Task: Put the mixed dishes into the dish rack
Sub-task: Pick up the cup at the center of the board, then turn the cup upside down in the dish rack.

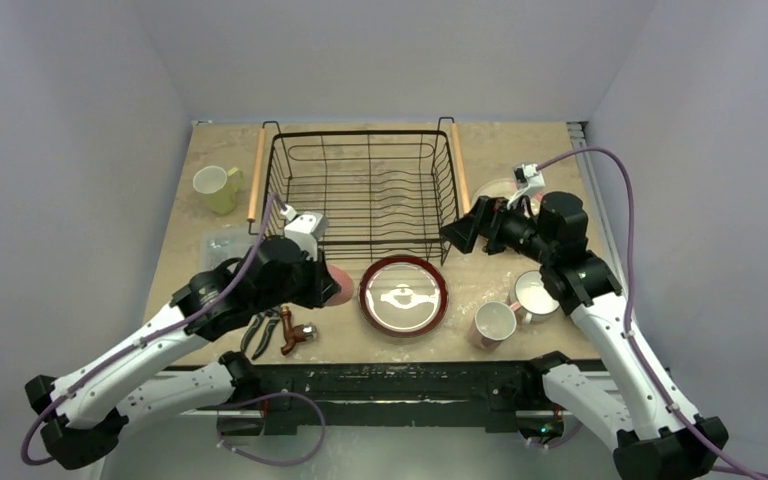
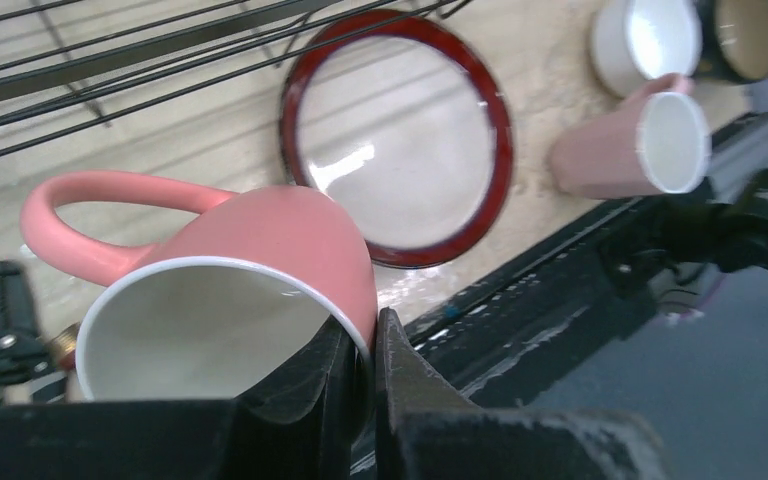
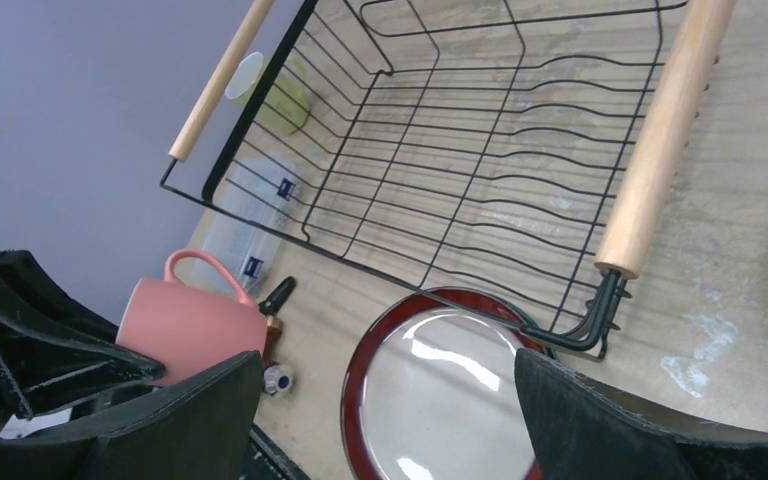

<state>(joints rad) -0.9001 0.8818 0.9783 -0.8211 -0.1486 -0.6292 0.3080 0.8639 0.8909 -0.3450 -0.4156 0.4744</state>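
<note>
**A robot lab cell dressed with kitchenware**

From where I stand this is a test rig, not a home kitchen. Two white-and-black arms (image 1: 150,345) are bolted to a black rail (image 1: 390,385) at the near edge of a small bench (image 1: 520,140). Each arm trails purple cables (image 1: 627,250) and has a small camera (image 1: 306,222) at the wrist. Plain grey panels (image 1: 380,50) close the bench in at the back and both sides. The domestic things include a wire rack (image 1: 360,133), a red plate (image 1: 403,296), a pink mug (image 2: 260,250) and a yellow-green mug (image 1: 218,188). They share the tan top with pliers (image 1: 260,332) and a clear box (image 1: 222,243).
</note>
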